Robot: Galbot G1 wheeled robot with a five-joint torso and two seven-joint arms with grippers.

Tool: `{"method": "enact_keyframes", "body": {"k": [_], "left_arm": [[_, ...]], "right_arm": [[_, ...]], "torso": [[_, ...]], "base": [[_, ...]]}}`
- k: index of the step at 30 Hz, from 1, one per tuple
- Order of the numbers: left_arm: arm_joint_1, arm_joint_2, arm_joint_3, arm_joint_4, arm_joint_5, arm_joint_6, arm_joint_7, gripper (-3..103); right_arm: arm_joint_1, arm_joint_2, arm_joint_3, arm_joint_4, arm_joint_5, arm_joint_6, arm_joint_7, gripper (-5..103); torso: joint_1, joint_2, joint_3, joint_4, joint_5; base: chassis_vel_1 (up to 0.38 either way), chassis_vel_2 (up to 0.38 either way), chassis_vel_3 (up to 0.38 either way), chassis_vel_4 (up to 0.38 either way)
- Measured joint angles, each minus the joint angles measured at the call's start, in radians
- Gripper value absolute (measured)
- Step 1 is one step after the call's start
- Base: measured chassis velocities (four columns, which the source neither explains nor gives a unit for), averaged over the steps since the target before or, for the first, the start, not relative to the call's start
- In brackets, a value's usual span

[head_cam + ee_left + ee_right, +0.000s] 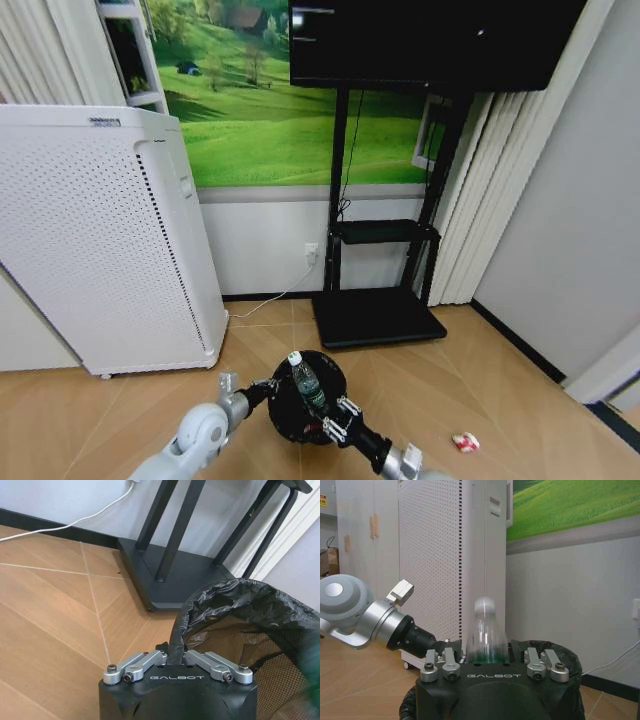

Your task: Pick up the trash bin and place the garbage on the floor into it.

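Gripping the trash bin [290, 405] by its rim, the left hand [262, 388] steadies it while the right hand [330, 420], fingers spread, lets the bottle [304, 380] drop in.

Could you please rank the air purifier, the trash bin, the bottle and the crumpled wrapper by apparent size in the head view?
1. Air purifier
2. Trash bin
3. Bottle
4. Crumpled wrapper

White air purifier [100, 240], black TV stand [378, 300], meadow mural [270, 110].
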Motion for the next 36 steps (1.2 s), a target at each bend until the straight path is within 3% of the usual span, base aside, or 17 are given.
{"method": "enact_keyframes", "body": {"k": [2,3,11,14,17,20,28,36], "left_arm": [[0.023,0.001,-0.019,-0.009,0.004,0.000,-0.002,4],[0.038,0.002,-0.032,-0.014,0.005,0.000,-0.009,4],[0.087,-0.009,-0.100,-0.008,0.010,-0.005,-0.044,4],[0.104,-0.011,-0.127,-0.010,0.002,-0.006,-0.061,4],[0.162,-0.031,-0.229,-0.052,-0.082,0.015,-0.144,4],[0.193,-0.035,-0.283,-0.068,-0.104,0.016,-0.168,4],[0.237,-0.040,-0.369,-0.099,-0.140,0.007,-0.204,4],[0.245,-0.056,-0.374,-0.106,-0.138,0.004,-0.216,4]], "right_arm": [[-0.001,0.000,0.005,0.007,0.005,0.001,0.005,62],[-0.005,0.000,0.008,0.016,0.016,0.004,0.008,73],[-0.024,0.011,0.046,0.086,0.011,0.035,0.081,98],[-0.031,0.009,0.061,0.100,0.007,0.036,0.103,99],[-0.051,0.011,0.104,0.109,-0.006,0.011,0.171,100],[-0.057,0.023,0.113,0.118,-0.014,-0.002,0.212,100],[-0.060,0.032,0.108,0.128,-0.031,-0.010,0.227,100],[-0.054,0.032,0.105,0.091,-0.078,0.008,0.241,100]], "torso": [[0.000,0.000,0.000,0.0001,0.0000],[0.000,0.000,0.000,0.0001,0.0000],[0.000,0.000,0.000,0.0000,-0.0002],[0.000,0.000,0.000,0.0000,-0.0001],[0.000,0.000,0.000,-0.0001,0.0001],[0.000,0.000,0.000,0.0000,-0.0001],[0.000,0.000,0.000,0.0002,-0.0001],[0.000,0.000,0.000,-0.0002,0.0005]], "base": [[0.000,0.000,0.000,0.000],[0.000,0.000,0.000,0.000],[0.000,0.000,0.000,0.000],[0.000,0.000,0.000,0.000],[0.000,0.000,0.000,0.000],[0.000,0.000,0.000,0.000],[-0.037,-0.042,0.038,0.036],[-0.167,-0.179,0.175,0.175]]}}
